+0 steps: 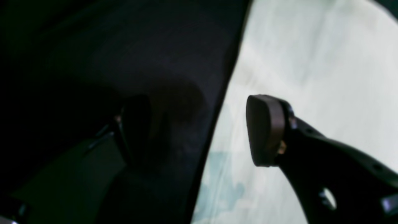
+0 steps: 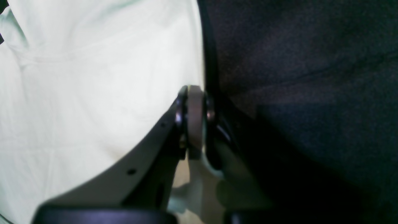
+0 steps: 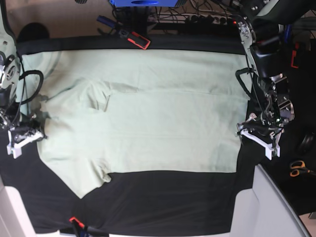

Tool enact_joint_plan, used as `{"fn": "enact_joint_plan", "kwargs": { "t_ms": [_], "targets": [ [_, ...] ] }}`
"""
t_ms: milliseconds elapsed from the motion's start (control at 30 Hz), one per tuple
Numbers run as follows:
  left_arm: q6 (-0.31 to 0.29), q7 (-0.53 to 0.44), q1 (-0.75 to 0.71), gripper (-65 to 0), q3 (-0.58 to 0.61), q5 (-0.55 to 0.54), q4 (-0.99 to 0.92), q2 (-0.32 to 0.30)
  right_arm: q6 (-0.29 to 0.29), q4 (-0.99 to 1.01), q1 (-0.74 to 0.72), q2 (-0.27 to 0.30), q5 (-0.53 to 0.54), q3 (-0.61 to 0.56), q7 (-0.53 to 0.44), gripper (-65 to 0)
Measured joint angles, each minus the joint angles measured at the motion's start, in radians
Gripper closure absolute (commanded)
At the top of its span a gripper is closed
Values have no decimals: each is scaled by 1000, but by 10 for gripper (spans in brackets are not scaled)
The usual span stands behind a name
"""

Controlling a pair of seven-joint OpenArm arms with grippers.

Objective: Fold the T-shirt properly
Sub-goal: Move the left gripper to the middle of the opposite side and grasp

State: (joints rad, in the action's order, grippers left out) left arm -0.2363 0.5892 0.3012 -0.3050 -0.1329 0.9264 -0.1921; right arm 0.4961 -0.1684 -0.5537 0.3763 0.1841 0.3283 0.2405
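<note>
The pale mint-green T-shirt (image 3: 148, 113) lies spread flat over the black tablecloth (image 3: 163, 202), with one sleeve folded in near its left part. My left gripper (image 1: 199, 127) stands open at the shirt's right edge (image 3: 256, 134). One pad (image 1: 264, 130) is over the shirt (image 1: 311, 62) and the other is over black cloth. My right gripper (image 2: 194, 121) is shut at the shirt's left edge (image 3: 23, 137), with pale cloth (image 2: 93, 93) running in between its pads.
A red-and-black tool (image 3: 134, 37) lies at the table's far edge among cables. Orange-handled scissors (image 3: 297, 168) sit off the table to the right. A small orange item (image 3: 75, 220) is at the near edge. A pale panel (image 3: 269, 207) stands at the near right.
</note>
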Motion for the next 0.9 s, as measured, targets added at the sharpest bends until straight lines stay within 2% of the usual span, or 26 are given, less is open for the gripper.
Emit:
{"fn": "enact_joint_plan", "kwargs": {
  "t_ms": [133,567,733,900],
  "targets": [
    [3,-11,76,-499,-3,2,-123,-14,0,0,0,0,0,0,1,0],
    [2,-211,278,-499,-2,2,-523,-7,1,-2,0,3,-1,-2,4,0],
    [4,-240,305,-499,-2,2,-572,-7,0,-23,5,2,-4,-2,14,0],
    [12,-248,308,-497,-2,2,-571,23,0,-32,7,3,-5,-2,15,0]
  ]
}}
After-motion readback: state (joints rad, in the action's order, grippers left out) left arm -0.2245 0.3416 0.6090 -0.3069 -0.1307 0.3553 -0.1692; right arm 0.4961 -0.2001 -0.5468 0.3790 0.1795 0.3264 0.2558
